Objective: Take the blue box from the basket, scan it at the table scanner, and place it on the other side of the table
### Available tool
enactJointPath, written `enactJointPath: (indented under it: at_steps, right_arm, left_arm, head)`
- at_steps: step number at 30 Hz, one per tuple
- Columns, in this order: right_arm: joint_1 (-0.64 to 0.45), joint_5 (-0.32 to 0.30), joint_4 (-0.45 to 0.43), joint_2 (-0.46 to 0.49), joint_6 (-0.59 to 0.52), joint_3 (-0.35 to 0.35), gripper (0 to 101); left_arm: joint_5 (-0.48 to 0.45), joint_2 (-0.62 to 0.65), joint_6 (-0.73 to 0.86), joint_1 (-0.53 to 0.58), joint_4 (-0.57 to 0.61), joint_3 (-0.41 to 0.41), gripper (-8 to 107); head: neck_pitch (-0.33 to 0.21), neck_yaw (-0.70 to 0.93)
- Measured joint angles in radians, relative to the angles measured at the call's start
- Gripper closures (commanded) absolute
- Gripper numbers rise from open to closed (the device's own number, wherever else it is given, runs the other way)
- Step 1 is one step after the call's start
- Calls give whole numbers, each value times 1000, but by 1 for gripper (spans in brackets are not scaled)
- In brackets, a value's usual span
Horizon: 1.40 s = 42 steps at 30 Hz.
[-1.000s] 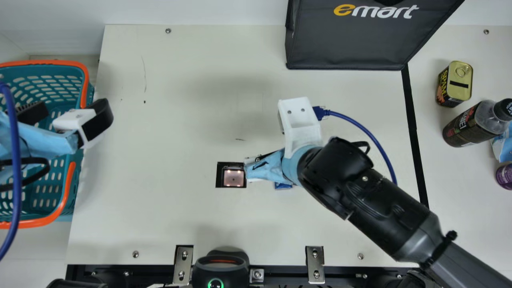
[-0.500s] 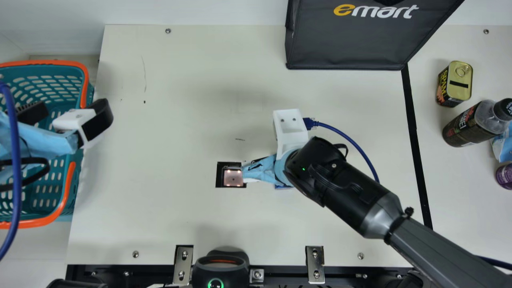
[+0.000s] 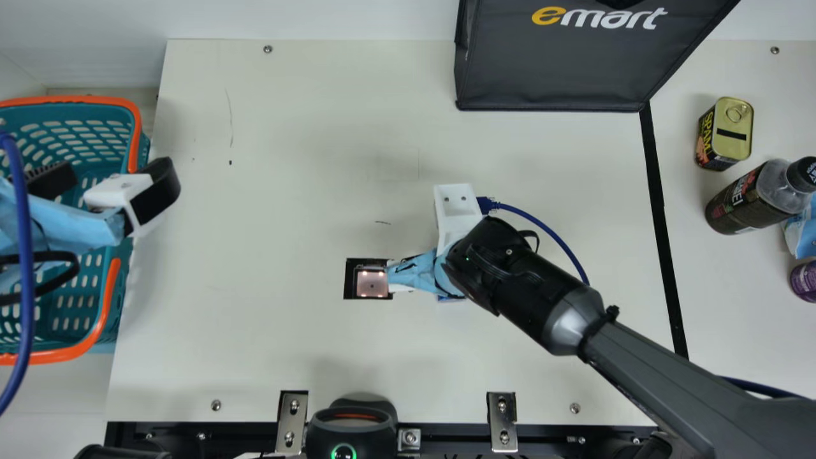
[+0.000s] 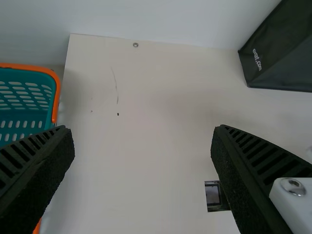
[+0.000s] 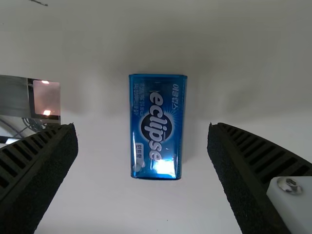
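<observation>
Right of the scanner window [image 3: 371, 282], my right gripper [image 3: 417, 271] is over the blue box [image 3: 451, 299], most of which it hides in the main view. From the right wrist, the blue box [image 5: 157, 127] lies flat on the table between the spread fingers of my right gripper [image 5: 142, 127], touching neither; the scanner [image 5: 47, 97] is off to one side. My left gripper [image 3: 105, 182] hangs open over the basket's [image 3: 136, 127] table-side edge. In the left wrist view my left gripper [image 4: 141, 129] has nothing between its fingers.
A dark bag [image 3: 554, 64] stands at the back. On the right, past the black tape line [image 3: 660, 210], are a can [image 3: 727, 132], a dark bottle [image 3: 752, 197], a light-blue item [image 3: 802, 233] and a purple item [image 3: 804, 280]. A blue cable [image 3: 554, 236] loops from my right wrist.
My right wrist has lowered toward the table and covers more of the blue box. My left arm has stayed still.
</observation>
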<state>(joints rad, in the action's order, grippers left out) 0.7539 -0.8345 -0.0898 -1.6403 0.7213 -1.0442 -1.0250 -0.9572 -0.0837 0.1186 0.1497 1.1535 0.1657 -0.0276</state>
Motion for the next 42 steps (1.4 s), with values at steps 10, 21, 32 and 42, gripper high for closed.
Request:
enactJointPath:
  at_steps: [10,21,32,42]
  right_arm:
    - [-15,16,-8,-50,6,-1,6]
    - [-19,13,-16,-77,18,-10,40]
    - [-9,2,-26,-84,39,-19,101]
    - [2,-32,-46,-51,55,-42,101]
  left_arm:
    - [0,0,0,0,0,0,9]
    - [0,0,0,0,0,0,9]
    - [0,0,0,0,0,0,9]
    - [0,0,0,0,0,0,9]
  head:
    - [0,0]
    - [0,0]
    - [0,0]
    - [0,0]
